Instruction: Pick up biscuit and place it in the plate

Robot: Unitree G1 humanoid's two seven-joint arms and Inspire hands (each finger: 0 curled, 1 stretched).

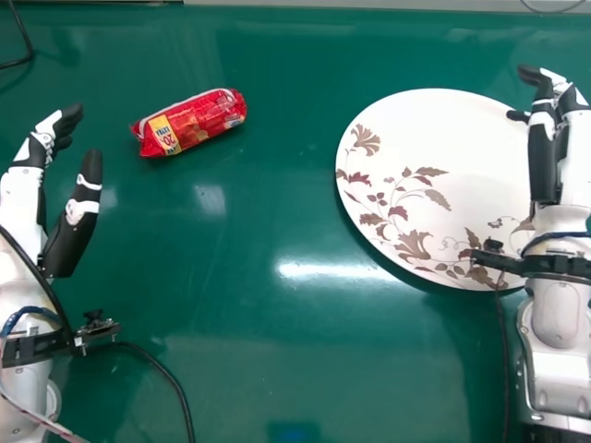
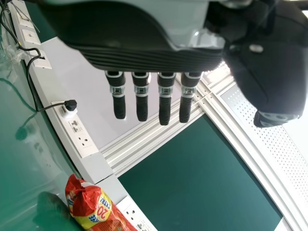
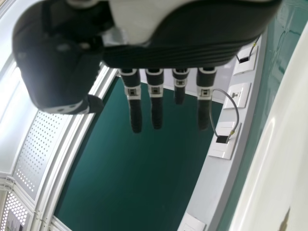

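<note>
A red biscuit packet (image 1: 191,122) with a yellow patch lies on the green table, left of centre in the head view; the left wrist view shows the packet (image 2: 98,207) too. My left hand (image 1: 69,226) is at the left side, apart from the packet, with straight fingers and nothing held; in its wrist view the left hand (image 2: 141,96) has its fingers extended. The white plate (image 1: 443,138) with a brown leaf pattern is at the right. My right hand (image 1: 545,152), open and holding nothing, is over the plate's right edge; its wrist view shows the right hand (image 3: 155,98) and the plate (image 3: 274,178).
The green table (image 1: 249,369) lies under everything, with a black cable (image 1: 162,369) beside the left forearm. Another cable hangs near the right forearm, by the plate's near edge. A strip of sockets (image 2: 82,137) runs along a table edge in the left wrist view.
</note>
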